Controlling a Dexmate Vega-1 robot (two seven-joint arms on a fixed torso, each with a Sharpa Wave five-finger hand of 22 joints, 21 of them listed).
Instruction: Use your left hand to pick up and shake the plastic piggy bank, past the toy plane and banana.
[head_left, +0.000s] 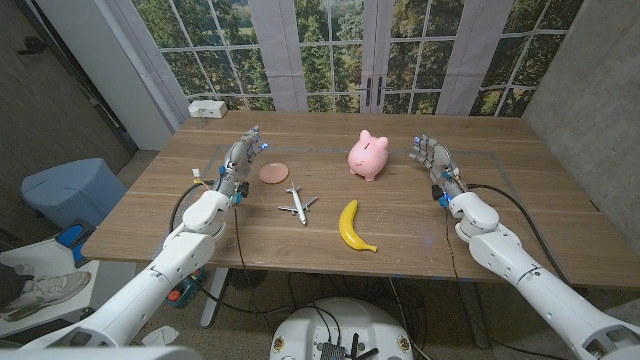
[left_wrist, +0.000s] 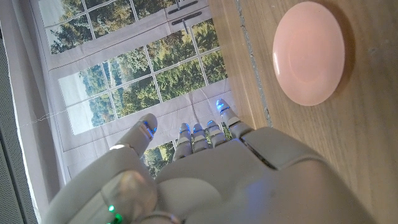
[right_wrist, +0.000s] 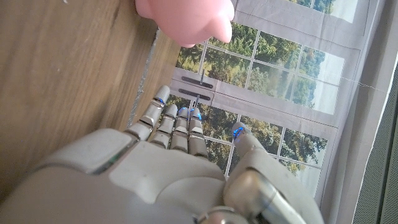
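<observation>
The pink plastic piggy bank (head_left: 368, 155) stands upright on the wooden table (head_left: 500, 215), toward the far side and a little right of centre. From the left hand (head_left: 240, 160) it lies at about 3 o'clock, well apart. Between the two sits a flat pink disc (head_left: 272, 172), just beside the left hand. The right hand (head_left: 433, 160) is in fact the nearer one, with the bank at its 9 o'clock, yet the task assigns the left, so the coming reach looks like a long sideways sweep along the far part of the table.

Both hands hold nothing, with fingers extended and slightly apart. The left wrist view shows the left hand's fingers straight, with the disc close alongside.

The bank's body runs roughly left to right, snout pointing toward 8 o'clock, so a grasp across its rounded back seems the likeliest.

The toy plane (head_left: 297, 204) lies at 7 o'clock from the bank, its fuselage pointing from 11 to 5 o'clock. The banana (head_left: 352, 226) lies at 6 o'clock from the bank, its long axis running nearly 12 to 5 o'clock. Both lie nearer the robot than the straight path.

Count: one piggy bank, one toy plane, one banana, one disc.
</observation>
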